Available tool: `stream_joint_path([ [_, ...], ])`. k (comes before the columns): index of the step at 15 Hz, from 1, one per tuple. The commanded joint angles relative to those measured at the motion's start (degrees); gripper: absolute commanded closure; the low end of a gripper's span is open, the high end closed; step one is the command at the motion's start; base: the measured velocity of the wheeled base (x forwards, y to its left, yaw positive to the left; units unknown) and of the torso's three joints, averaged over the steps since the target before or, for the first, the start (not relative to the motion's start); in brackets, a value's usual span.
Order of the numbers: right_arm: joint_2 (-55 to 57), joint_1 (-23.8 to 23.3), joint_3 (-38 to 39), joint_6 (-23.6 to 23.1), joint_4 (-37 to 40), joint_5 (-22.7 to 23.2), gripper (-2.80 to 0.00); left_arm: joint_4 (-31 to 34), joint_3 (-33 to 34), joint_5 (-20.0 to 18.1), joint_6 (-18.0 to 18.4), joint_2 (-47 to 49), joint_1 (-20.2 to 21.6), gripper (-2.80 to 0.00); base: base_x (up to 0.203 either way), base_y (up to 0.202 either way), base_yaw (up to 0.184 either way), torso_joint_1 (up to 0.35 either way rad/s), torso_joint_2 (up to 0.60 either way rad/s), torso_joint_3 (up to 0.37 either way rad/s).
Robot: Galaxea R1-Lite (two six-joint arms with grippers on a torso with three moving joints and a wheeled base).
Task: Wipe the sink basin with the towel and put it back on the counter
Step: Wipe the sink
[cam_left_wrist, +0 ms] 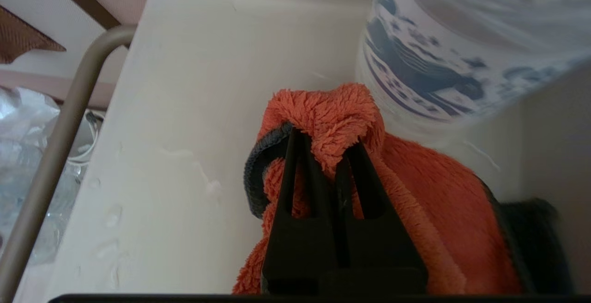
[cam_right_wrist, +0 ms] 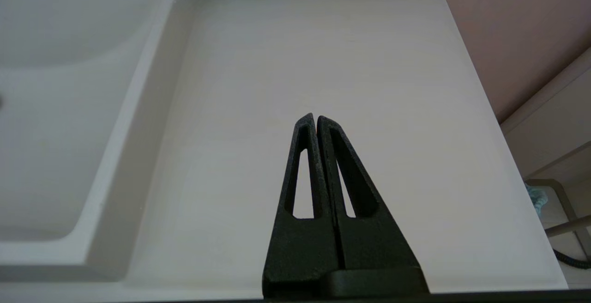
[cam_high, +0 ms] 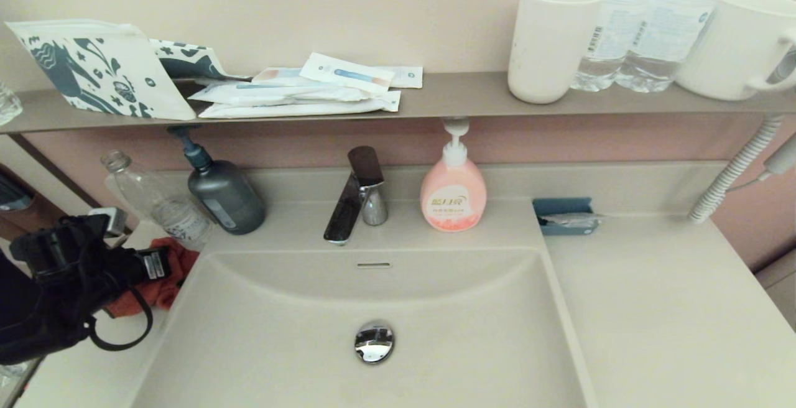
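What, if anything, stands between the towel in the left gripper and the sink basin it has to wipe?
Nothing visible does. The left gripper is shut on the towel on the counter at the sink basin's left rim. The clear water bottle stands close behind the towel, not on the basin side.

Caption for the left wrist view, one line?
Left gripper fingers pinching the orange-red towel on the counter beside a clear water bottle.
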Motion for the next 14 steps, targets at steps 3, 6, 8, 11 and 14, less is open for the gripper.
stream_joint_path([
  [3, 0.05, 0.02, 0.00, -0.03, 0.02, 0.02, 0.00, -0.39, -2.10, -0.94, 0.17, 1.89, 1.36, 0.00, 0.000, 0.000, 0.000, 0.000, 0.00, 0.000],
  [6, 0.05, 0.02, 0.00, -0.03, 0.02, 0.02, 0.00, -0.39, -2.56, -2.70, 1.57, 2.38, 2.35, 0.00, 0.000, 0.000, 0.000, 0.000, 0.00, 0.000],
  [8, 0.05, 0.02, 0.00, -0.03, 0.02, 0.02, 0.00, -0.39, -0.97, -2.77, 1.57, 2.30, 2.35, 0.00, 0.000, 0.000, 0.000, 0.000, 0.00, 0.000],
  [11, 0.05, 0.02, 0.00, -0.03, -0.02, 0.02, 0.00, -0.44, 2.99, -2.81, 1.57, 2.09, 2.63, 0.00, 0.000, 0.000, 0.000, 0.000, 0.00, 0.000],
  [14, 0.05, 0.02, 0.00, -0.03, 0.00, 0.02, 0.00, -0.48, 5.23, -2.78, 2.54, 2.19, 4.53, 0.00, 0.000, 0.000, 0.000, 0.000, 0.00, 0.000],
])
